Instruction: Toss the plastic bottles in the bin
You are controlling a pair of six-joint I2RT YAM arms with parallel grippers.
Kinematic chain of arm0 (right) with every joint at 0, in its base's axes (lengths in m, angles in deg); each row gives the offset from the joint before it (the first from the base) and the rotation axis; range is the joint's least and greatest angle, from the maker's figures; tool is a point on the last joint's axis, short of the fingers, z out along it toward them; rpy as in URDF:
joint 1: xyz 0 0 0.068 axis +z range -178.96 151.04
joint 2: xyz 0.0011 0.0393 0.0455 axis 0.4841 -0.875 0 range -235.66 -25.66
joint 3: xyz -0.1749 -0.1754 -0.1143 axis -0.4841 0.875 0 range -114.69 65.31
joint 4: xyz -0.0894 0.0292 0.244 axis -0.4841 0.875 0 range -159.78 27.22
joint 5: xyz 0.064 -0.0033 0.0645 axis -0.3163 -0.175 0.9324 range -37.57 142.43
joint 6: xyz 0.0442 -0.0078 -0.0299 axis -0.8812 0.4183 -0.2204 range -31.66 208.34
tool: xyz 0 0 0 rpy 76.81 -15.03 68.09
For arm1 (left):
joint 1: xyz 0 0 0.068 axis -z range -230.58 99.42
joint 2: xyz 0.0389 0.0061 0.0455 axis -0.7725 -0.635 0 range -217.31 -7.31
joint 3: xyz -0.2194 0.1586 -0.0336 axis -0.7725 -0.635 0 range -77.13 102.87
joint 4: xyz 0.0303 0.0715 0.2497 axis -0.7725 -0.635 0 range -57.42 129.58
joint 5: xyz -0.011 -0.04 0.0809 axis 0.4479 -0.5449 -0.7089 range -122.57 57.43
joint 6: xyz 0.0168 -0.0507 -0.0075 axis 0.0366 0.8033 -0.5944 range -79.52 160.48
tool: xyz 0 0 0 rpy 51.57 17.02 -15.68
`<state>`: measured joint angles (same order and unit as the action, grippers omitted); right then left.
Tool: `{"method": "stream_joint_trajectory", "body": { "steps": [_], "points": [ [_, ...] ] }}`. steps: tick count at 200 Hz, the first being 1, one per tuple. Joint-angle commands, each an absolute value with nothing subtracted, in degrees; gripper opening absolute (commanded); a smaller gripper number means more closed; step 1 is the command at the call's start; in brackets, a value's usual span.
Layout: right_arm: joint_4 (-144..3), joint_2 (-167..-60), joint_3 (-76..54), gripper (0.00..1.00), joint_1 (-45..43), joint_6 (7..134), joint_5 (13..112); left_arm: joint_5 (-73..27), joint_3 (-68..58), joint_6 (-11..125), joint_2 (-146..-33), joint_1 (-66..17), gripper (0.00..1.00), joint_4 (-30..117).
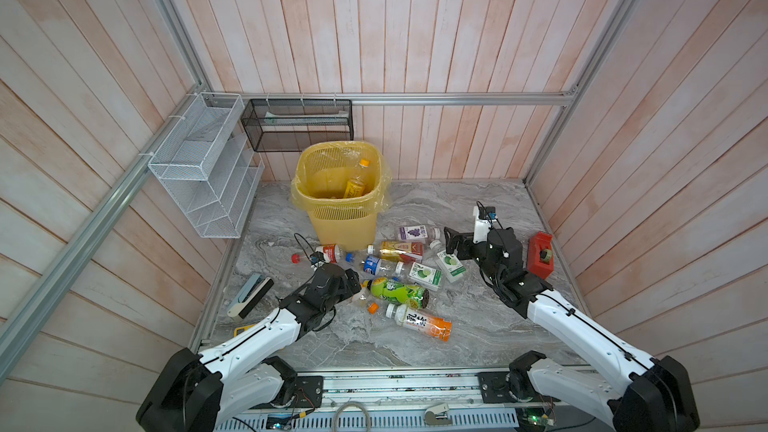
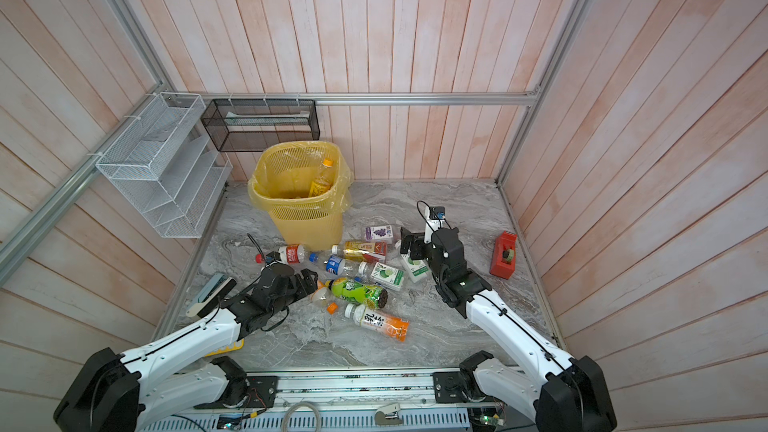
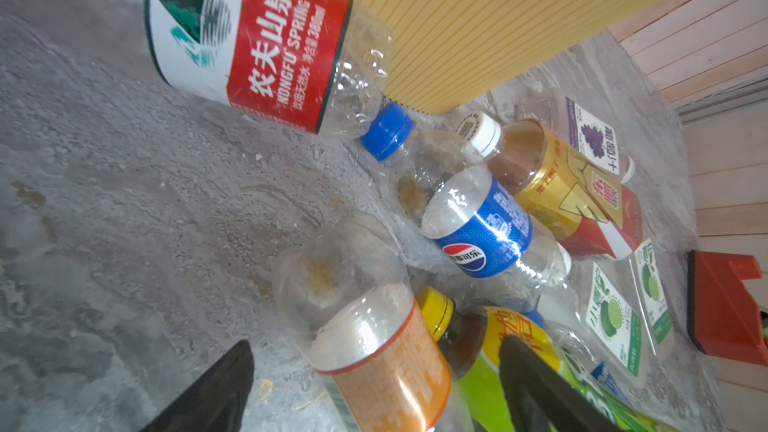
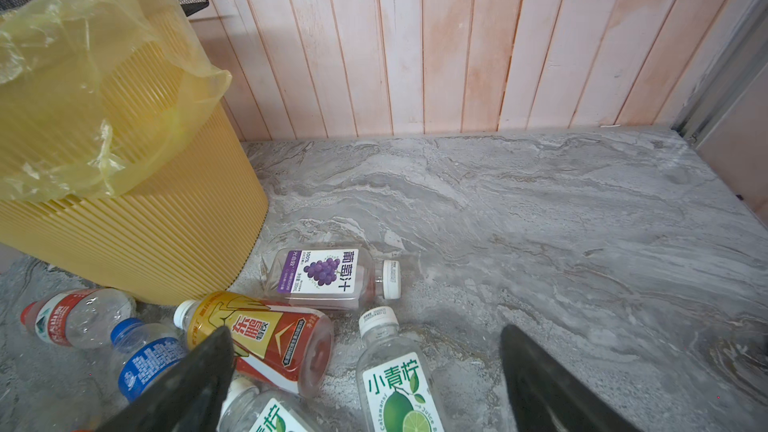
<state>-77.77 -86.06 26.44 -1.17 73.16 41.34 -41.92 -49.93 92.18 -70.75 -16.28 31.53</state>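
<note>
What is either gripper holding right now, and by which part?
Nothing yet. The left gripper has open jaws straddling the orange-label bottle without gripping it; the right gripper is open and empty.

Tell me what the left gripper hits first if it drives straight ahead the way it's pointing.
The left gripper would first meet the clear bottle with the orange label. In the left wrist view, that bottle lies directly ahead, between the open jaws. It looks very close, though the exact gap is hard to judge.
</note>
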Motion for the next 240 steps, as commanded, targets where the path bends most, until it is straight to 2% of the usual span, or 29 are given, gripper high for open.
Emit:
{"method": "stream_joint_trajectory", "body": {
  "steps": [1, 87, 173, 196, 240],
  "points": [
    [-79.03, -85.02, 27.81, 0.99, -1.55, 71.75, 39.77, -39.03, -50.45, 92.56, -72.85, -15.96, 0.92, 33.32],
    [-79.18, -84.45, 29.4, 0.99, -4.65, 70.22, 40.61, -37.72, -49.53, 92.79, -79.4, -15.95, 0.87, 34.22],
    [-78.85, -84.42, 29.36, 0.99, -4.7, 69.97, 40.74, -38.46, -50.46, 92.42, -79.78, -15.95, 0.61, 34.05],
    [-78.87, -84.43, 29.61, 0.99, -4.67, 69.9, 40.43, -39.61, -51.41, 92.85, -77.03, -15.95, 0.54, 33.14],
    [-78.96, -84.18, 29.96, 0.99, -4.69, 69.95, 39.74, -44.19, -51.38, 93.44, -66.04, -15.88, 0.48, 28.35]
  ]
}}
